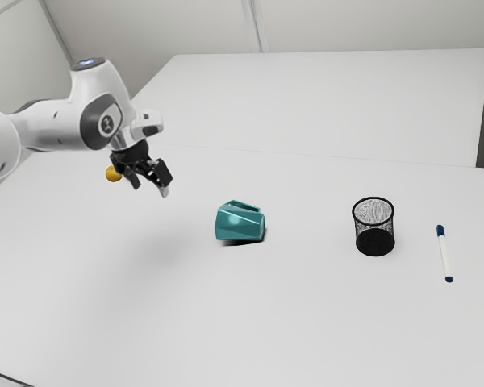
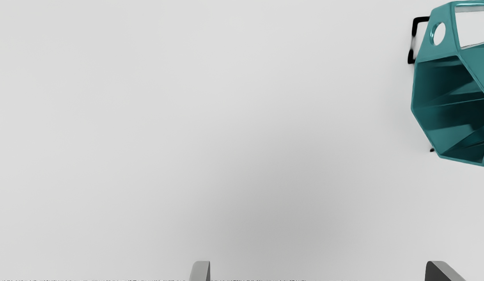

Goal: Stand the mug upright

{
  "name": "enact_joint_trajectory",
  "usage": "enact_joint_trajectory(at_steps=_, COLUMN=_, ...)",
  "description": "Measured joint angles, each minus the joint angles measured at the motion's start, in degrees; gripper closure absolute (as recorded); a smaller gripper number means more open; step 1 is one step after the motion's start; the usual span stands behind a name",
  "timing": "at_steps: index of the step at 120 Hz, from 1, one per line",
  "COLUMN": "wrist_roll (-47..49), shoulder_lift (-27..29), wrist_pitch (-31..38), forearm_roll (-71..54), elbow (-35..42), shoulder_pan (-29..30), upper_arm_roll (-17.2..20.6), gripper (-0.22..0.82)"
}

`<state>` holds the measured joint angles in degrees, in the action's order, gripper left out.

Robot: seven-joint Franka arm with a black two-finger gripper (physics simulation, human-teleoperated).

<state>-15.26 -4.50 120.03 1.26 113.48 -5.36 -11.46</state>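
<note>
mug (image 1: 240,222) on its side on the table (image 1: 306,322), mouth toward the gripper (image 1: 149,186), so not upright. Handle (image 1: 244,205) is on the upper side; flat facets probably stop it rolling. Jaws wide apart, nothing between them, held above the table and off the mug, likely for approach clearance

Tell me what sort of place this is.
Probably a robot test area: a jointed arm reaches over a white table that holds a tipped-over mug and a mesh pen cup.
</note>
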Motion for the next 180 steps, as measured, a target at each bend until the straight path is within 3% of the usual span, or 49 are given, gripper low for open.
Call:
enact_joint_trajectory(at_steps=16, wrist_roll=-0.03, shoulder_lift=0.80, wrist_pitch=0.78, forearm_roll=1.75, elbow=1.31, shoulder_pan=0.16, upper_arm_roll=-0.75, gripper=0.00)
enact_joint_trajectory(at_steps=27, wrist_roll=0.01, shoulder_lift=2.59, wrist_pitch=1.48, forearm_roll=11.29, elbow=6.51, shoulder_pan=-1.63, upper_arm_roll=-4.26, gripper=0.00)
enact_joint_trajectory(at_steps=39, wrist_roll=-0.09, shoulder_lift=2.44, wrist_pitch=2.17, forearm_roll=20.98, elbow=9.17, shoulder_pan=-1.11, upper_arm_roll=-5.55, gripper=0.00)
enact_joint_trajectory(at_steps=72, wrist_roll=-2.31, shoulder_lift=-4.20, wrist_pitch=2.51, forearm_roll=39.17, elbow=9.60, shoulder_pan=-5.36, upper_arm_roll=-6.03, gripper=0.00)
enact_joint_trajectory(at_steps=95, wrist_roll=-4.57, shoulder_lift=-5.86, wrist_pitch=2.44, forearm_roll=45.78, elbow=9.34, shoulder_pan=-5.73, upper_arm_roll=-6.21, gripper=0.00)
enact_joint_trajectory(at_steps=153, wrist_roll=-13.82, shoulder_lift=-15.83, wrist_pitch=-4.25, forearm_roll=55.77, elbow=-2.32, shoulder_pan=-5.01, upper_arm_roll=-6.74, gripper=0.00)
enact_joint_trajectory(at_steps=180, wrist_roll=-17.33, shoulder_lift=-17.69, wrist_pitch=-6.65, forearm_roll=59.70, elbow=-3.24, shoulder_pan=-5.17, upper_arm_roll=-6.73, gripper=0.02)
